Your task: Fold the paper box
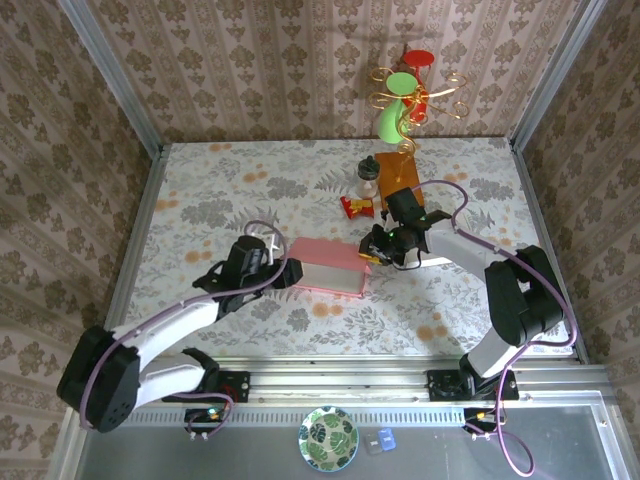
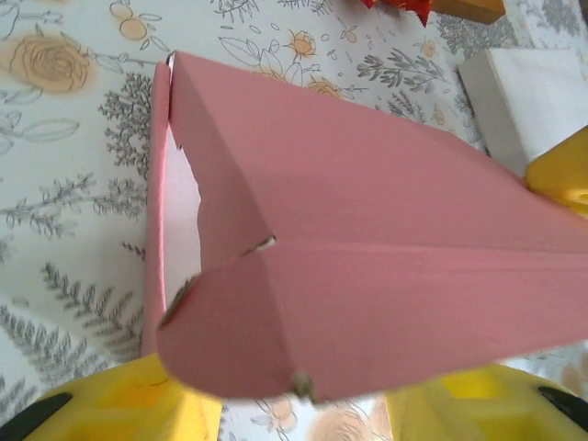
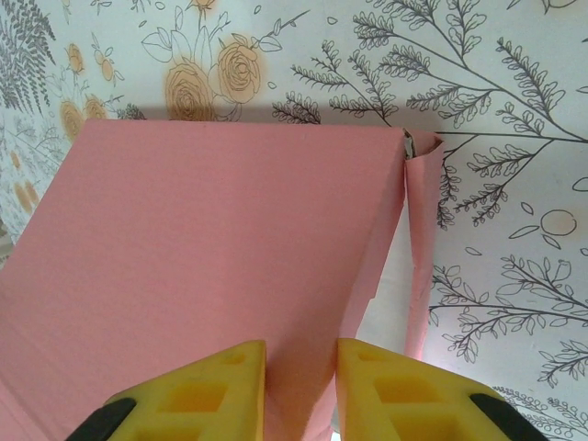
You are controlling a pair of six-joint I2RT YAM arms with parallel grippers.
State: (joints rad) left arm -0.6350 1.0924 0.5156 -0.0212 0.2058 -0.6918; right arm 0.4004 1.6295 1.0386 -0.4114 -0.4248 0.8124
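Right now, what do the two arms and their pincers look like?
The left arm and right arm are white with black joints, each trailed by a purple cable. The left pincer and right pincer have yellow fingers with black edges.

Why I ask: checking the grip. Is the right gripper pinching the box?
Yes, the right wrist view shows a pink wall of the box clamped between the yellow fingers of the right gripper.

The white-and-black left arm (image 1: 170, 325) reaches from the lower left of the top view toward the centre. The yellow-fingered left gripper (image 2: 299, 386) has its jaws well apart. The matching right arm (image 1: 510, 290) bends in from the lower right, its elbow near the right edge. The right gripper (image 3: 301, 367) is pinched on the edge of the thin pink paper box (image 3: 211, 248).
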